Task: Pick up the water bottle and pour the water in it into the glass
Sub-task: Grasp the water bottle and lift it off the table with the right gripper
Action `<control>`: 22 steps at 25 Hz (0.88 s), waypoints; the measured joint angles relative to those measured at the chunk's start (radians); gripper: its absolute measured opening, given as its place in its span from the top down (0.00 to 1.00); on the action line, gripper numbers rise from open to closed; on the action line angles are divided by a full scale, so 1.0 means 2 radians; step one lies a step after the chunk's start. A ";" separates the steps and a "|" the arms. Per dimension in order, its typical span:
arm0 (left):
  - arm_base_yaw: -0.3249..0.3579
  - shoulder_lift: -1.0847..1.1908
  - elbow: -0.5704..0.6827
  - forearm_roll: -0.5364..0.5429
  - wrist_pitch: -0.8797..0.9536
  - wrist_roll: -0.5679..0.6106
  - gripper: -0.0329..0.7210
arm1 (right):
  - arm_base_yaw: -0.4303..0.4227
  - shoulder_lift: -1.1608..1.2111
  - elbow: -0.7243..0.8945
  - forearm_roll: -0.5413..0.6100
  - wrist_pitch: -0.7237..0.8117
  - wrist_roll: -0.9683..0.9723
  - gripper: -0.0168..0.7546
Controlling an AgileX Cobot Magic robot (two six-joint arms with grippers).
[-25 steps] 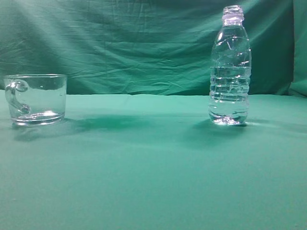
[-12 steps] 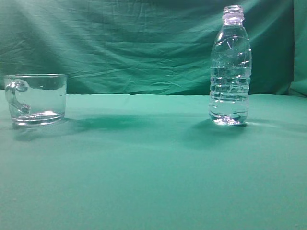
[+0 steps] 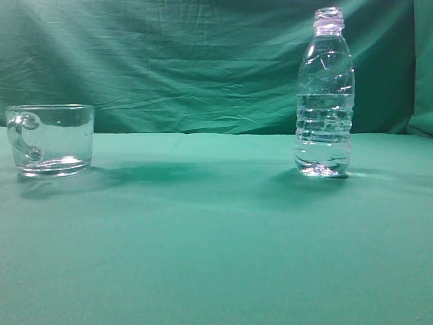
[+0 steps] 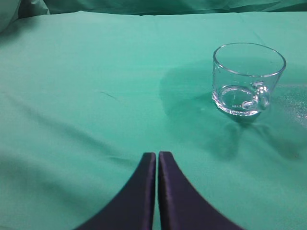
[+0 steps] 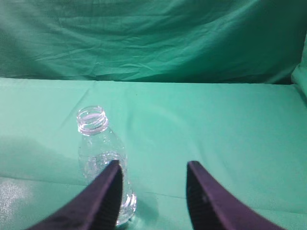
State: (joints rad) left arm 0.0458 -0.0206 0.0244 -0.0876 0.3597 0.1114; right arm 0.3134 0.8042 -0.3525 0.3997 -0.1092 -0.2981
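Nothing done yet: water bottle (image 3: 324, 95) upright, ungrasped; glass (image 3: 50, 139) empty far left; right hand (image 5: 153, 179) apart, left hand (image 4: 157, 155) together

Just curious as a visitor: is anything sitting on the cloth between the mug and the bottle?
No. In the exterior view only bare green cloth lies between the glass and the water bottle.

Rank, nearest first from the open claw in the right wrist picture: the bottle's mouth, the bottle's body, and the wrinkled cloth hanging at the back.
1. Water bottle body: beside the right gripper's left finger, lower left.
2. Bottle mouth: uncapped, upper left.
3. Green backdrop cloth: hanging behind the green-covered table, across the top.
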 joint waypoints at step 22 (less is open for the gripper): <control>0.000 0.000 0.000 0.000 0.000 0.000 0.96 | 0.094 0.299 -0.003 -0.084 -0.277 0.073 0.26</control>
State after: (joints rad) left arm 0.0458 -0.0206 0.0244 -0.0876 0.3597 0.1114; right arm 0.5016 1.4026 -0.3588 0.2315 -0.6628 -0.1512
